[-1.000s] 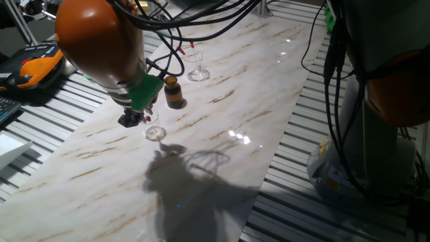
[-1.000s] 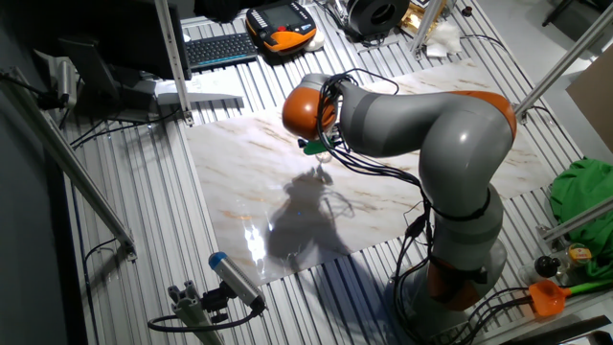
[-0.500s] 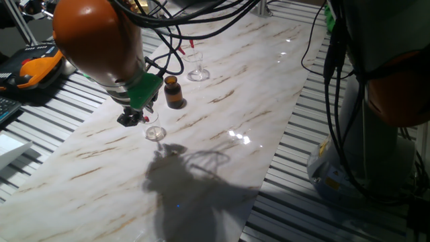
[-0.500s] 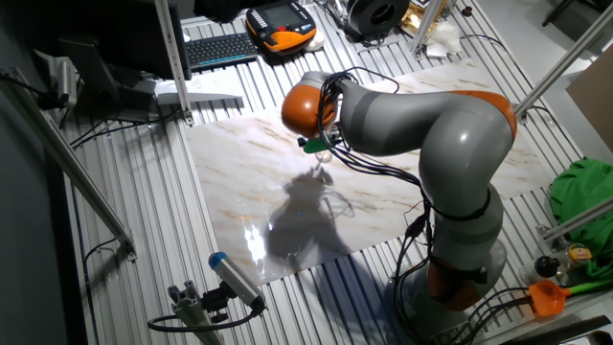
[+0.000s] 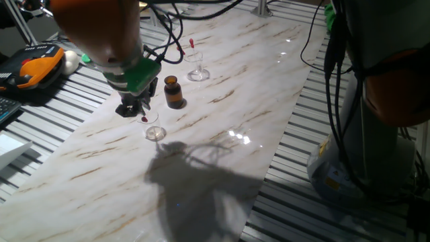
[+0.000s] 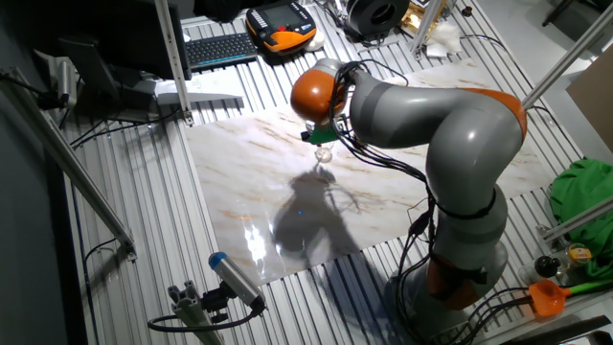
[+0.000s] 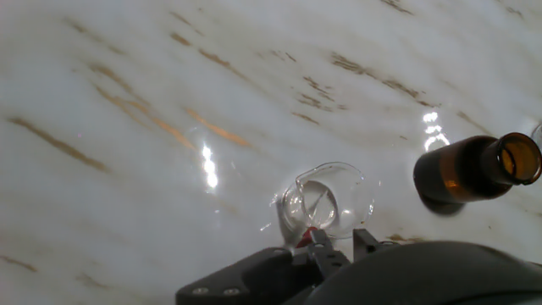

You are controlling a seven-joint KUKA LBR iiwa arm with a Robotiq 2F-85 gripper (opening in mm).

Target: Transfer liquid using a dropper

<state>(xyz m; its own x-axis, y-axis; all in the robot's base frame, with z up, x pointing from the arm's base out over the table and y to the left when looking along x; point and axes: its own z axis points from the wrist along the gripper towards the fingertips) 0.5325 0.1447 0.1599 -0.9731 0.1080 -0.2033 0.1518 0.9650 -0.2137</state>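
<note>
My gripper (image 5: 140,111) is partly open by the dropper (image 5: 144,119), whose red bulb shows beside the fingers. It hangs just above a small clear glass dish (image 5: 155,133) on the marble table. In the hand view the red bulb (image 7: 310,236) sits beside my open fingers, and the thin clear tube points down into the dish (image 7: 332,202). The open amber bottle (image 5: 174,92) stands upright just behind and right of the dish, clear of the gripper; it also shows in the hand view (image 7: 474,171). In the other fixed view the gripper (image 6: 323,142) hangs over the dish (image 6: 324,152).
A stemmed clear glass (image 5: 197,71) stands behind the amber bottle. The marble tabletop (image 5: 222,121) is bordered by ribbed metal rails (image 5: 40,114). An orange pendant (image 5: 33,66) lies far left. Black cables (image 5: 168,27) hang from the arm above the bottle.
The arm has risen and swung a little, lifting the gripper slightly above the dish. The dish, bottle and stemmed glass have not moved.
</note>
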